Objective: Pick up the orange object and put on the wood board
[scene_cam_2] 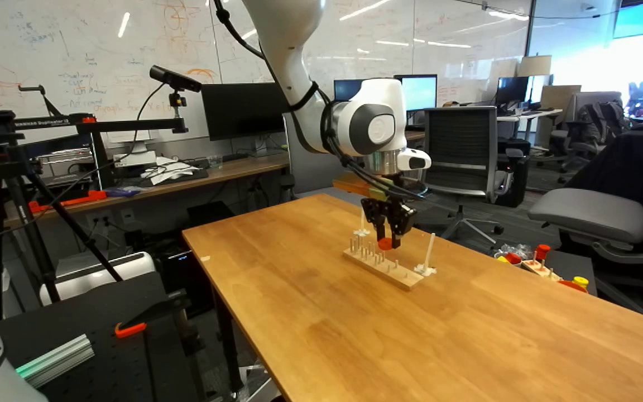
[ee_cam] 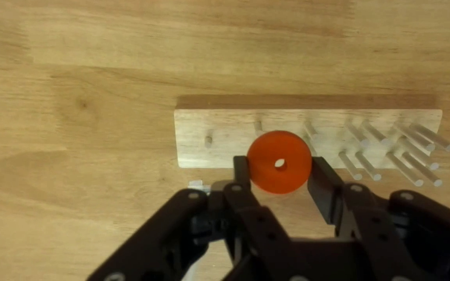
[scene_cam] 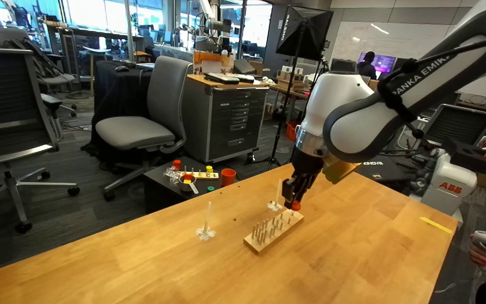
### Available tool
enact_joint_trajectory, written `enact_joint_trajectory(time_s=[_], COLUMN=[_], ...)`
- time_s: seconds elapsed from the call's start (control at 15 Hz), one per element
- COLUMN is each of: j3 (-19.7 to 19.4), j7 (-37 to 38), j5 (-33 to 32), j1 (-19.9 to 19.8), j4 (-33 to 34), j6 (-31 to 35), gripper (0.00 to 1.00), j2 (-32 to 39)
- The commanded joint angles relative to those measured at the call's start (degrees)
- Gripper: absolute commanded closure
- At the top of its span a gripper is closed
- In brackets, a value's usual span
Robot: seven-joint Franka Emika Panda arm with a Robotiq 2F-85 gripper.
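Note:
An orange disc (ee_cam: pixel 279 180) with a small centre hole is pinched between the two fingers of my gripper (ee_cam: pixel 279 167) in the wrist view. The disc shows at the fingertips in both exterior views (scene_cam: pixel 296 205) (scene_cam_2: pixel 385 244). The gripper (scene_cam: pixel 292 202) holds it above the wood board (scene_cam: pixel 264 247), apart from the table. The wood board (ee_cam: pixel 229 125) carries upright pegs in groups, with a single peg at one end. In the wrist view the disc overlaps the board's near long edge and hides part of the pegs near the single-peg end.
Two upright white sticks are taped to the table beside the board, one near (scene_cam: pixel 278 195) and one farther along (scene_cam: pixel 207 219). A low dark side table (scene_cam: pixel 154 185) holds an orange cup (scene_cam: pixel 228 177) and small toys. Yellow tape (scene_cam: pixel 436 225) marks the table.

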Motion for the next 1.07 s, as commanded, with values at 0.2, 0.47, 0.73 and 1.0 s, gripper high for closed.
enact_joint_trajectory(time_s=[0.2,0.47,0.73,1.0], j3=[-0.2,-0.4,-0.8,-1.4], j7=[0.4,0.4,0.4,0.5], j5=[-0.7,-1.0,-1.6,-2.4], j1=[0.2,0.4,0.7,0.9], j4=[3.4,4.3,5.4,7.0], j6=[-0.4,-0.5,-0.7,-0.6], gripper=[0.82,0.82,0.82,0.82], j2=[3.2,4.9,6.5,8.1])
